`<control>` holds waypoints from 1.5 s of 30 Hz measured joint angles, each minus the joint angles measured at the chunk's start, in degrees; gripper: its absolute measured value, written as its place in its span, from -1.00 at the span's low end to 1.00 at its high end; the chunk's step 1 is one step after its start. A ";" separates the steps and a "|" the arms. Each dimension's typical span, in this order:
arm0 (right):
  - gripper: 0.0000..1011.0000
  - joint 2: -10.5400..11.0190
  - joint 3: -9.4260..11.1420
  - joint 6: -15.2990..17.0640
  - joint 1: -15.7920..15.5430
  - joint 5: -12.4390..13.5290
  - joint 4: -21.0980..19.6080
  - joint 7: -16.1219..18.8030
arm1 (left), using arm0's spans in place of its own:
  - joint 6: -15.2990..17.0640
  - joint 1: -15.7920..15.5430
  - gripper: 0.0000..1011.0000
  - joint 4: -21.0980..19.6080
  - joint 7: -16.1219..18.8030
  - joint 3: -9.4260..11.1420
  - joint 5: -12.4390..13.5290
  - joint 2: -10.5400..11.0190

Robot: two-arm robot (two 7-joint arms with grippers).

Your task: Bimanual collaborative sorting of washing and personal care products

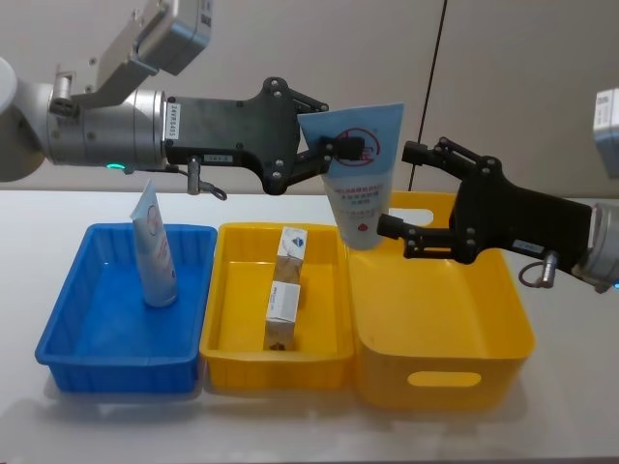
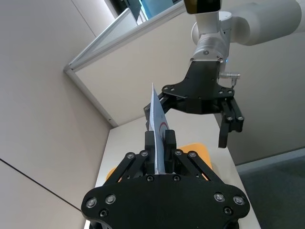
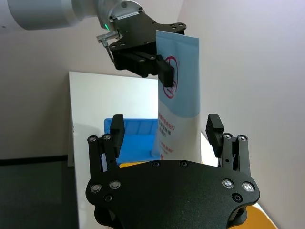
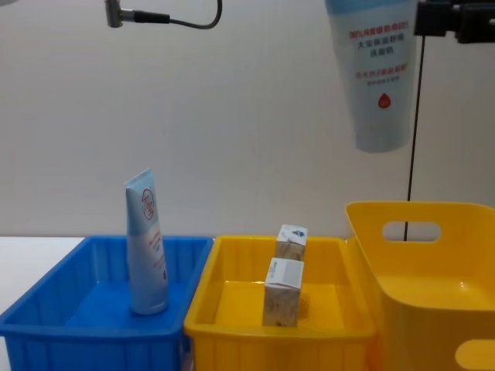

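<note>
1. The left gripper (image 1: 340,151) reaches in from the left, above the bins; its jaws pinch the held tube (image 1: 360,184) near the flat crimped end, so the tube hangs cap-down in the air over the seam between the two yellow bins.
2. The right gripper (image 1: 411,189) comes in from the right at the tube's lower half; its jaws are spread wide, one finger on either side of the tube, and the right wrist view shows gaps on both sides — no contact yet.
3. Done so far, judging by the bins: the standing tube (image 1: 155,246) is upright in the blue bin (image 1: 116,372); two cartons (image 1: 291,243) lie in the middle yellow bin (image 1: 276,373), one behind the other.
4. The large yellow bin (image 1: 445,389) on the right looks bare inside.
5. The step in hand seems to be a handover — the right jaws would need to close on the tube before the left lets go; the held tube is not yet sorted, so the task looks well along but unfinished.
</note>
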 joint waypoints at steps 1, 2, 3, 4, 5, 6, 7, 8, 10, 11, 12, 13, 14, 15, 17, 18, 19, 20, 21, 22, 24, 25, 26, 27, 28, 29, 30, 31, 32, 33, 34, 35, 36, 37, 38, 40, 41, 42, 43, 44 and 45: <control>0.98 -0.18 -0.18 -0.07 0.31 -0.08 0.23 0.00 | 0.00 0.00 -0.79 0.00 0.00 0.00 0.00 0.00; 0.98 -0.47 -0.64 -0.26 0.80 -0.30 0.79 0.02 | 0.00 0.00 -0.79 0.00 0.00 0.00 0.00 0.00; 0.98 -0.47 -0.64 -0.26 0.80 -0.30 0.79 0.02 | 0.00 -0.01 -0.79 0.00 0.00 0.00 0.00 0.00; 0.98 -0.77 -1.05 -0.45 1.29 -0.44 1.30 0.03 | 0.00 -0.01 -0.79 0.00 0.00 0.00 0.00 0.00; 0.98 -0.92 -1.25 -0.53 1.53 -0.53 1.56 0.05 | 0.00 0.00 -0.79 0.00 0.00 0.00 -0.01 0.00; 0.98 -1.27 -1.71 -0.73 2.10 -0.77 2.17 0.07 | 0.00 0.00 -0.79 0.00 0.00 0.00 0.00 0.00; 0.98 -1.42 -1.90 -0.81 2.35 -0.87 2.46 0.08 | 0.00 0.00 -0.79 0.00 0.00 0.00 0.00 0.00; 0.98 -1.61 -2.12 -0.92 2.67 -0.98 2.84 0.10 | 0.00 0.00 -0.79 0.00 0.00 0.00 0.00 0.00; 0.98 -1.91 -2.49 -1.10 3.14 -1.23 3.42 0.13 | 0.00 0.00 -0.79 0.00 0.00 0.00 0.00 0.00; 0.98 -2.22 -2.91 -1.23 3.59 -1.45 3.96 0.17 | 0.00 -0.01 -0.79 0.00 0.00 0.00 0.00 0.00; 0.98 -2.39 -3.18 -1.32 3.89 -1.58 4.30 0.21 | 0.00 0.00 -0.79 0.00 0.00 0.00 -0.01 0.00; 0.98 -2.64 -3.55 -1.44 4.35 -1.79 4.86 0.23 | 0.00 0.00 -0.79 0.00 0.00 0.00 0.00 0.00; 0.98 -2.76 -3.76 -1.52 4.58 -1.96 5.14 0.25 | 0.00 0.00 -0.79 0.00 0.00 0.00 0.00 0.00; 0.98 -3.02 -4.22 -1.61 5.05 -2.19 5.76 0.30 | 0.00 0.00 -0.79 0.00 0.00 0.00 0.00 0.00; 0.98 -3.23 -4.56 -1.69 5.44 -2.43 6.24 0.35 | 0.00 0.00 -0.79 0.00 0.00 0.00 -0.01 0.00; 0.98 -3.34 -4.75 -1.77 5.67 -2.57 6.50 0.40 | 0.00 0.00 -0.79 0.00 0.00 0.00 0.00 0.00; 0.98 -3.45 -4.96 -1.82 5.87 -2.65 6.75 0.42 | 0.00 0.00 -0.79 0.00 0.00 0.00 -0.01 0.00; 0.98 -3.54 -5.12 -1.85 6.04 -2.75 6.97 0.45 | 0.00 0.00 -0.79 0.00 0.00 0.00 -0.01 0.00; 0.98 -3.69 -5.44 -1.91 6.36 -2.93 7.40 0.48 | 0.00 0.00 -0.79 0.00 0.00 0.00 -0.01 0.00; 0.98 -3.77 -5.57 -1.94 6.51 -3.01 7.58 0.50 | 0.00 0.00 -0.79 0.00 0.00 0.00 -0.01 0.00; 0.98 -3.96 -5.93 -2.02 6.85 -3.19 8.04 0.57 | 0.00 0.00 -0.79 0.00 0.00 0.00 0.00 0.00; 0.98 -4.02 -6.06 -2.05 6.98 -3.26 8.20 0.60 | 0.00 0.00 -0.79 0.00 0.00 0.00 -0.01 0.00; 0.98 -4.12 -6.24 -2.08 7.18 -3.37 8.43 0.63 | 0.00 0.00 -0.79 0.00 0.00 0.00 -0.01 0.00; 0.98 -4.17 -6.33 -2.10 7.29 -3.42 8.54 0.64 | 0.00 0.00 -0.79 0.00 0.00 0.00 0.00 0.00; 0.98 -4.21 -6.41 -2.12 7.37 -3.46 8.66 0.66 | 0.00 0.00 -0.79 0.00 0.00 0.00 0.00 0.00; 0.98 -4.30 -6.55 -2.18 7.54 -3.53 8.87 0.67 | 0.00 0.00 -0.79 0.00 0.00 0.00 0.00 0.00; 0.98 -4.34 -6.62 -2.20 7.63 -3.57 8.97 0.68 | 0.00 0.00 -0.79 0.00 0.00 0.00 -0.01 0.00; 0.96 -4.36 -6.67 -2.22 7.69 -3.61 9.05 0.69 | 0.00 0.00 -0.79 0.00 0.00 0.00 -0.01 0.00; 0.90 -4.40 -6.73 -2.23 7.77 -3.65 9.15 0.69 | 0.00 -0.01 -0.79 0.00 0.00 0.00 -0.01 0.00; 0.87 -4.43 -6.80 -2.25 7.83 -3.68 9.23 0.70 | 0.00 0.00 -0.79 0.00 0.00 0.00 0.00 0.00; 0.84 -4.50 -6.90 -2.26 7.95 -3.74 9.39 0.71 | 0.00 0.00 -0.79 0.00 0.00 0.00 -0.01 0.00; 0.79 -4.52 -6.94 -2.27 8.00 -3.78 9.44 0.72 | 0.00 0.00 -0.79 0.00 0.00 0.00 0.00 0.00; 0.72 -4.57 -7.04 -2.29 8.10 -3.84 9.56 0.73 | 0.00 0.00 -0.79 0.00 0.00 0.00 0.00 0.00; 0.70 -4.59 -7.08 -2.30 8.15 -3.87 9.63 0.73 | 0.00 0.00 -0.79 0.00 0.00 0.00 0.00 0.00; 0.65 -4.61 -7.11 -2.31 8.18 -3.88 9.67 0.73 | 0.00 0.00 -0.79 0.00 0.00 0.00 -0.01 0.00; 0.50 -4.68 -7.23 -2.33 8.28 -3.92 9.81 0.75 | 0.00 0.00 -0.79 0.00 0.00 0.00 -0.01 0.00; 0.46 -4.70 -7.28 -2.35 8.35 -3.94 9.88 0.76 | 0.00 0.00 -0.79 0.00 0.00 0.00 -0.01 0.00; 0.34 -4.71 -7.30 -2.35 8.37 -3.96 9.92 0.76 | 0.00 0.00 -0.79 0.00 0.00 0.00 0.00 0.00; 0.34 -4.71 -7.30 -2.35 8.37 -3.96 9.92 0.76 | 0.00 0.00 -0.79 0.00 -0.01 0.00 -0.01 0.00; 0.26 -4.73 -7.34 -2.36 8.41 -3.98 9.98 0.76 | 0.00 0.00 -0.79 0.00 -0.01 0.00 -0.01 0.00; 0.22 -4.74 -7.36 -2.37 8.44 -4.00 10.01 0.76 | 0.00 0.00 -0.79 0.00 -0.01 -0.01 0.00 0.00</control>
